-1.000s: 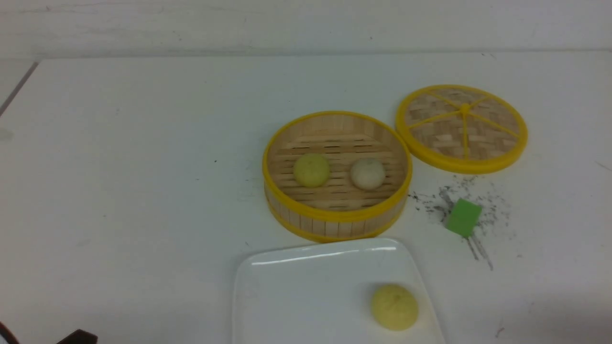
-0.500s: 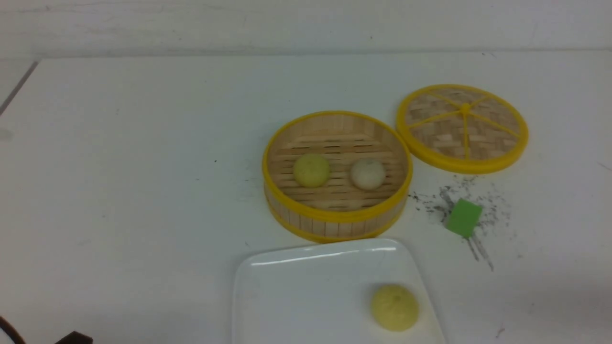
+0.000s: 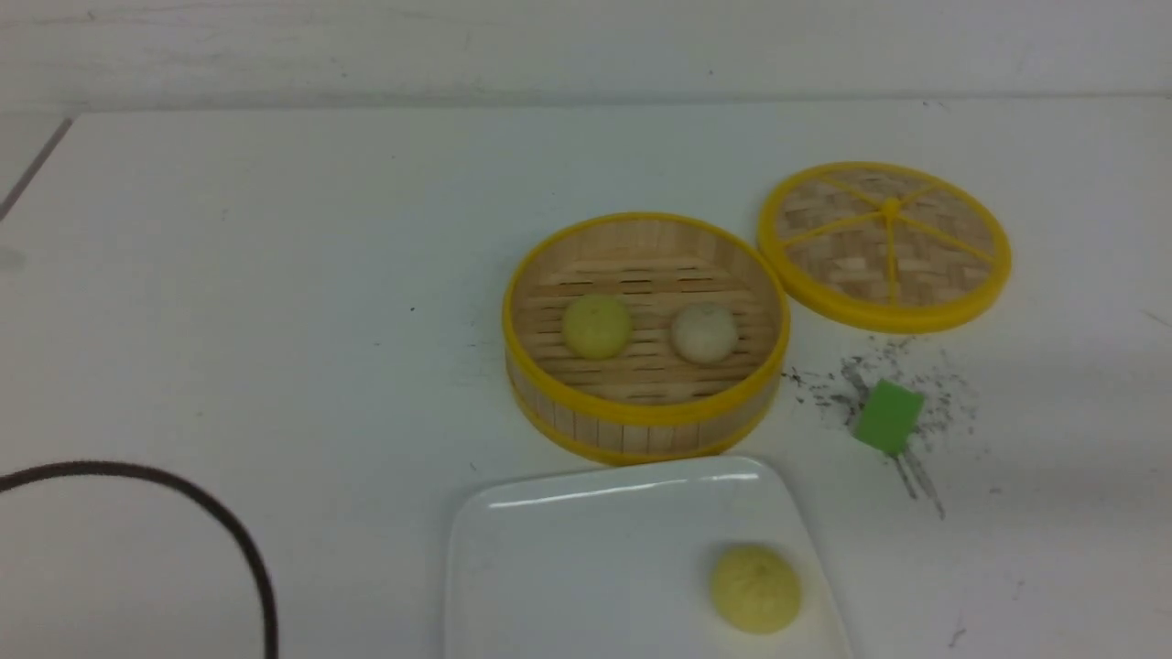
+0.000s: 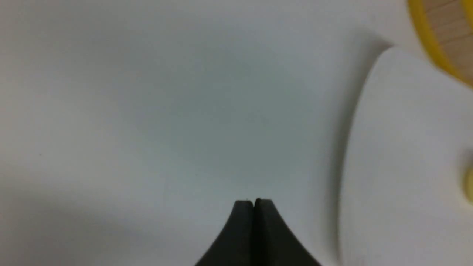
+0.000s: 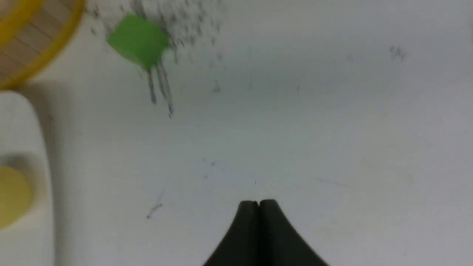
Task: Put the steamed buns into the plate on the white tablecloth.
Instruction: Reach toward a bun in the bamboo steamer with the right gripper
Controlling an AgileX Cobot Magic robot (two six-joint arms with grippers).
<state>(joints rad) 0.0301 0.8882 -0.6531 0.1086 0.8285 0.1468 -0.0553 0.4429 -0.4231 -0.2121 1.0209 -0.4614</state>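
One pale yellow bun (image 3: 756,588) lies on the white plate (image 3: 568,549) at the front; it shows at the edge of the right wrist view (image 5: 13,195) and barely in the left wrist view (image 4: 469,183). A second yellow bun (image 3: 597,326) and a whitish-beige bun (image 3: 704,332) sit in the open bamboo steamer (image 3: 645,421). My left gripper (image 4: 254,202) is shut and empty over bare white tablecloth (image 3: 256,275), left of the plate (image 4: 399,155). My right gripper (image 5: 258,203) is shut and empty over the cloth, right of the plate (image 5: 18,122). Neither gripper shows in the front view.
The steamer's woven lid (image 3: 884,245) lies behind and right of the steamer. A green cube (image 3: 887,416) sits among dark scuffs right of the steamer, also in the right wrist view (image 5: 138,40). A black cable (image 3: 220,522) arcs in at the front left.
A black cable loop has swung up into the front view's lower left, where only a dark bit showed before. Buns, plate and steamer have not moved.
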